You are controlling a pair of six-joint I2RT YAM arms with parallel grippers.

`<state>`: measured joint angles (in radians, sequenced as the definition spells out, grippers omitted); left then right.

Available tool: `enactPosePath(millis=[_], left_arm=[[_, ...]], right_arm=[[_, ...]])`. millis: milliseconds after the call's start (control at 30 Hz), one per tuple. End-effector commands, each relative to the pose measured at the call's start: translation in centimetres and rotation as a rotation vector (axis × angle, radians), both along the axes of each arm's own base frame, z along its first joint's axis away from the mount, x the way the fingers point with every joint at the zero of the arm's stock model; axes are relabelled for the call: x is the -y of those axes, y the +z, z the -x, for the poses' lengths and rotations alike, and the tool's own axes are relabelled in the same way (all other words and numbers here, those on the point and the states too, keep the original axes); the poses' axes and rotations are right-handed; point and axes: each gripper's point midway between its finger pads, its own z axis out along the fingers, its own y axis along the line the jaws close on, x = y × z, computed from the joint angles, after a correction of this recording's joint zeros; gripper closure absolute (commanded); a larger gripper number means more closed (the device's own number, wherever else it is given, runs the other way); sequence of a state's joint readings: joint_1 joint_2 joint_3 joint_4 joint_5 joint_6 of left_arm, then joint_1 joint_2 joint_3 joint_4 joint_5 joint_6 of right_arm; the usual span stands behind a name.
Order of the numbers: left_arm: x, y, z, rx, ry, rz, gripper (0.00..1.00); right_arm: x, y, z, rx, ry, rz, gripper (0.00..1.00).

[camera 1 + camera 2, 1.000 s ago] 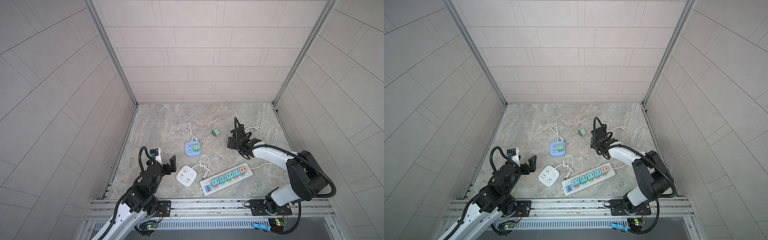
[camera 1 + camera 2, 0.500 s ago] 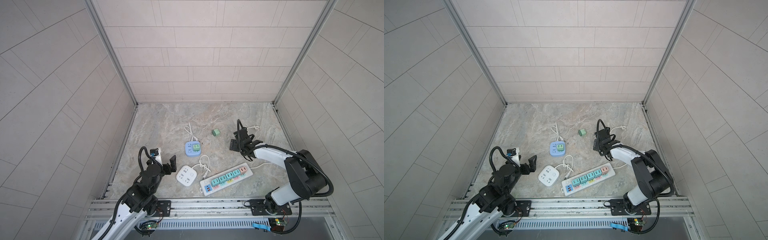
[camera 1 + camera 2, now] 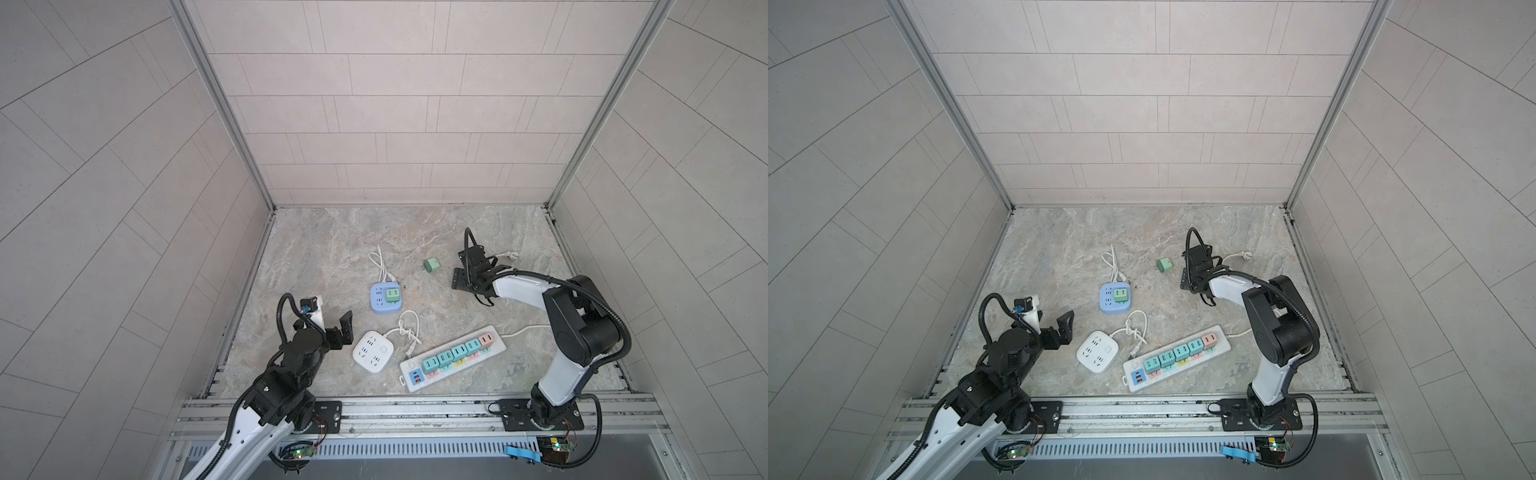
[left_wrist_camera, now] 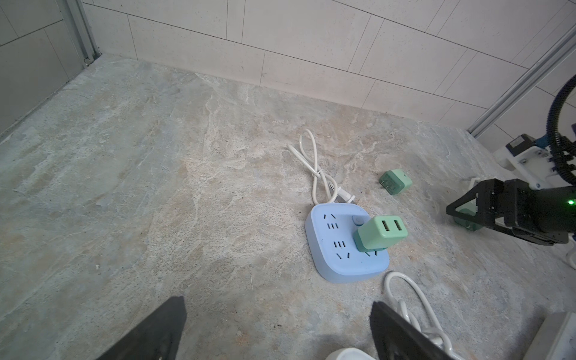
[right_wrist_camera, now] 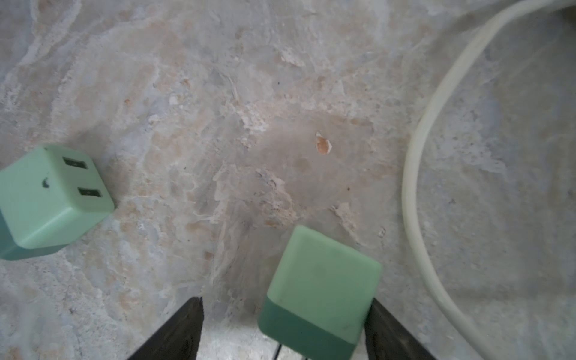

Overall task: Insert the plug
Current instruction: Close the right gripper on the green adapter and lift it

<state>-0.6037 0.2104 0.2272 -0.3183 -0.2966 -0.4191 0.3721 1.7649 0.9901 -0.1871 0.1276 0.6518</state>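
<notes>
Plug [image 5: 321, 290] in close-up on the right wrist camera: a two-tone green block, pale above and darker at the base, sitting between the fingers of the right hand [image 5: 285, 300]. One finger [image 5: 386, 330] is right against its side. The other [image 5: 177, 330] stands clear with bare worktop [image 5: 249, 124] in the gap, so this hand is open around it, not clamped. The frame edge cuts the plug off. There is a hint of dark prongs down there, hard to read, and I can't tell whether it rests on the stone or is lifted.

In both top views that plug is lost under the right hand [image 3: 471, 278], low over the right middle of the worktop. The left wrist camera catches only a sliver of green [image 4: 464, 219] beneath the black fingers.

Just beside the hand lies a loose green plug [image 3: 432, 264], on its side. The right wrist view clips it at the edge and shows two slots [image 5: 50, 199]; the left wrist view shows its prong face [image 4: 395, 186].

Nearer the middle is a blue socket block [image 4: 336, 249] with a seated green plug [image 4: 378, 232]. A white cable [image 5: 414, 187] curves past, both ends out of frame.

The left hand [image 4: 277, 301] is spread wide and holds nothing, only its fingertips in shot. A top view puts it beside the white square socket [image 3: 373, 351].
</notes>
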Motion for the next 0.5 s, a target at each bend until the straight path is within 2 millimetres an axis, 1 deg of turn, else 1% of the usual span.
enactPosePath(millis=[0,133,233,333,467], left_arm=[[-0.1,0.6,-0.1,0.023,0.013,0.027,0.0],[-0.1,0.6,-0.2,0.022,0.014,0.026,0.0],[0.0,0.7,-0.1,0.023,0.01,0.028,0.0],[-0.1,0.6,-0.1,0.022,0.014,0.026,0.0],[0.0,0.6,-0.1,0.022,0.008,0.027,0.0]], right_arm=[[1.0,-0.3,0.0,-0.035,-0.006,0.074,0.21],[1.4,-0.3,0.0,-0.044,0.003,0.11,0.26],[1.3,-0.7,0.1,-0.059,0.018,0.122,0.32],[1.3,-1.3,0.2,-0.081,0.027,0.13,0.35],[0.9,-2.2,0.1,-0.105,0.047,0.131,0.41]])
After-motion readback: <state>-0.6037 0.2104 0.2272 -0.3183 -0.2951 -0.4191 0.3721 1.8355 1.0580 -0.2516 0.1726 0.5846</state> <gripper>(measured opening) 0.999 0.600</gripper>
